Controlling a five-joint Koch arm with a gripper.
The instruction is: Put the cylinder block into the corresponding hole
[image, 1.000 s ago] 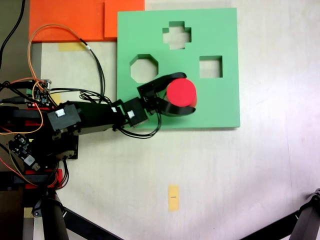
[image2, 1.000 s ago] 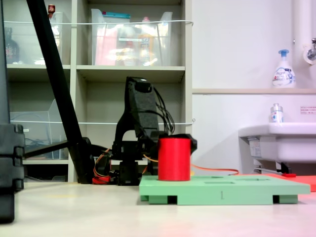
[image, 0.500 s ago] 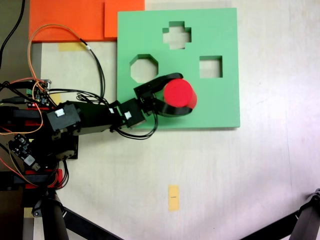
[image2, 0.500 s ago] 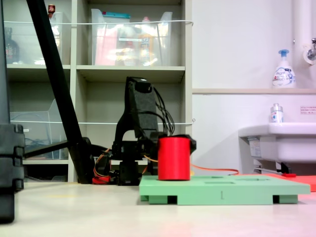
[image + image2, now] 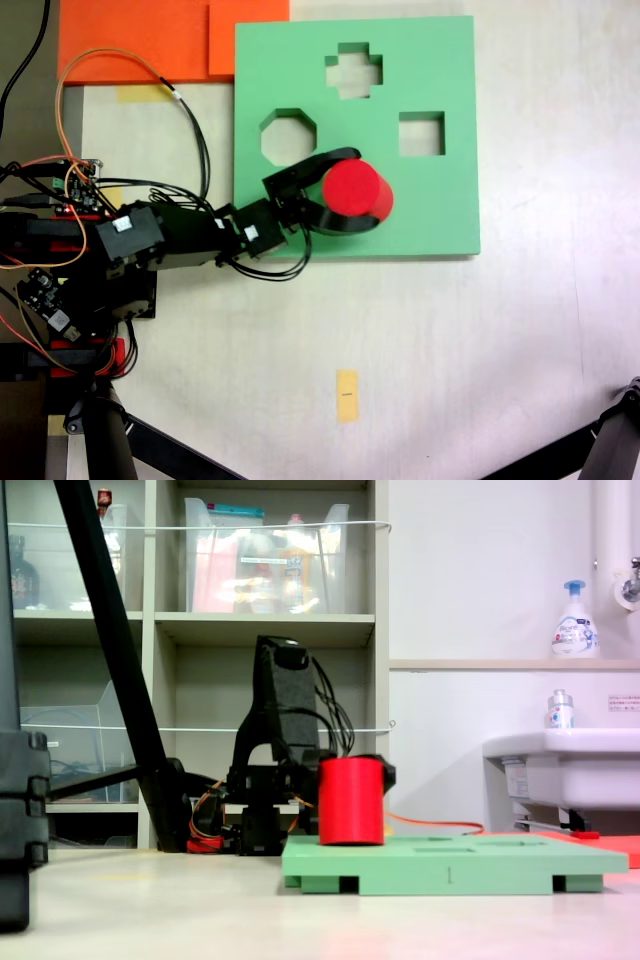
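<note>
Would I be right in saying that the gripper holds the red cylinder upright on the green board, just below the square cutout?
Not quite: in the first exterior view, the gripper holds the red cylinder upright on the green board just below and to the right of the octagonal cutout, not the square cutout, which lies farther right.

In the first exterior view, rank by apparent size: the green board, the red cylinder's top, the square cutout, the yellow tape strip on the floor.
1. Green board, by far the largest.
2. Red cylinder, though its top sits nearer the camera.
3. Square cutout.
4. Yellow tape strip, narrowest.
</note>
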